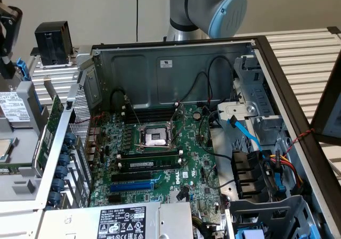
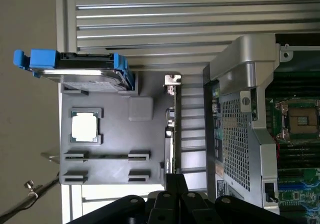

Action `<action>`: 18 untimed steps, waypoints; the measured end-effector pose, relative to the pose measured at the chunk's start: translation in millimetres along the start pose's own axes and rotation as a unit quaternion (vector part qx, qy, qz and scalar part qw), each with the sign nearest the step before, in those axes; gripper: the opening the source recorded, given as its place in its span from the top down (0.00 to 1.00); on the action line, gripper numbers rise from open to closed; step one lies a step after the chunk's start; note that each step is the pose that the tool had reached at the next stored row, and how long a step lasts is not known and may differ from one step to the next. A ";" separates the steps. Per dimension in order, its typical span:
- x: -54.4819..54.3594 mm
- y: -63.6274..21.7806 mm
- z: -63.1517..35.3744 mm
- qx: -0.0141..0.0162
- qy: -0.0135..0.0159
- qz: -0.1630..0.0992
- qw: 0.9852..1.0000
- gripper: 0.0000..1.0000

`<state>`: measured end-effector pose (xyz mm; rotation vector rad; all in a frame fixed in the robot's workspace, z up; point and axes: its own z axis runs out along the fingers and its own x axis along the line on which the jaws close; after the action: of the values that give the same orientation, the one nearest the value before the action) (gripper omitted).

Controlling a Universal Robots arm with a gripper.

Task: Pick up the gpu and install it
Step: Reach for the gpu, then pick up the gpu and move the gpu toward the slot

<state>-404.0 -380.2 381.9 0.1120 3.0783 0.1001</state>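
The gpu (image 1: 50, 131) stands on edge in the grey parts tray (image 1: 21, 188) at the exterior view's left, just outside the open computer case (image 1: 176, 71). The wrist view looks down on it as a thin edge-on gpu (image 2: 173, 129) with its silver bracket at one end. My gripper (image 2: 175, 181) is shut with nothing in it. It hovers well above the tray, lined up near the card's end away from the bracket. In the exterior view the gripper (image 1: 6, 63) shows as a black shape at the far left edge. The motherboard's blue slot (image 1: 132, 186) lies bare.
The tray also holds a hard drive (image 2: 75, 67) in blue rails and a CPU chip (image 2: 85, 126). A black cooler (image 1: 53, 42) stands behind the tray. Inside the case are the CPU socket (image 1: 155, 138), a power supply (image 1: 128, 223) and loose cables (image 1: 277, 164) by the drive cage.
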 end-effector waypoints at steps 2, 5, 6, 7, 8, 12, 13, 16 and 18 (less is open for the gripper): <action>0.0 0.0 0.0 0.000 0.000 0.000 1.000 0.89; 0.0 0.0 0.0 0.000 0.000 0.000 1.000 0.89; 0.0 0.0 0.0 0.000 0.000 0.000 1.000 0.89; 0.0 0.0 0.0 0.000 0.000 0.000 1.000 0.89; 0.0 0.0 0.0 0.000 0.000 0.000 1.000 0.89; 0.0 0.0 0.0 0.000 0.000 0.000 1.000 0.89; 0.0 0.0 0.0 0.000 0.000 0.000 1.000 0.89; 2.8 -0.1 -0.2 0.000 0.000 0.000 1.000 0.89; 8.9 -0.5 -0.5 0.000 0.000 0.000 1.000 0.89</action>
<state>-412.9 -380.1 381.8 0.1120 3.0774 0.1003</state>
